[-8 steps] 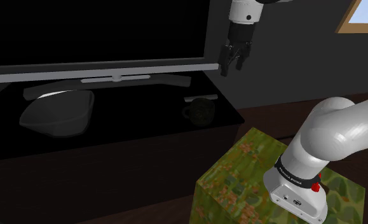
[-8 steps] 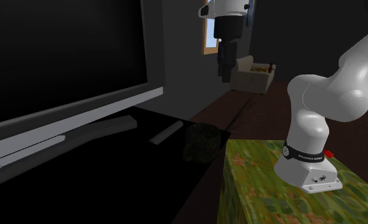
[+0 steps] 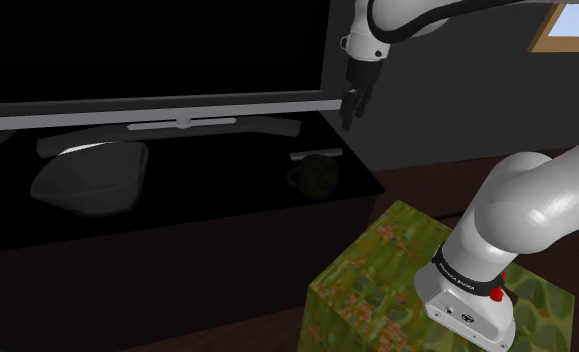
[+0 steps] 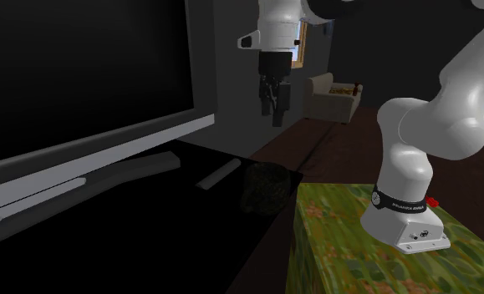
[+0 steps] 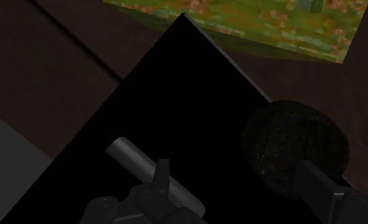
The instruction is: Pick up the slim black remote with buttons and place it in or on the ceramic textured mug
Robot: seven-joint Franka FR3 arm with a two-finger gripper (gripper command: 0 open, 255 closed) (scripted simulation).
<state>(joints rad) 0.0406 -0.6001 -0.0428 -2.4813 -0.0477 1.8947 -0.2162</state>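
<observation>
The gripper (image 3: pixel 348 120) hangs in the air above the end of the glossy black counter (image 3: pixel 217 195), beside the television's (image 3: pixel 147 50) corner, its fingers spread apart and holding nothing. Below it the slim remote (image 4: pixel 219 174), grey in this dim light, lies flat just behind the dark textured mug (image 4: pixel 265 189), seemingly not touching it.

The remote (image 3: pixel 309 155) (image 4: pixel 218 174) is a slim grey bar lying flat on the black cabinet (image 3: pixel 217 195), near the cabinet's corner. The mug (image 3: pixel 316 176) (image 4: pixel 265 188), dark with a rough speckled surface, stands upright on the same cabinet. It is closer to that corner, near the remote but not touching it.
</observation>
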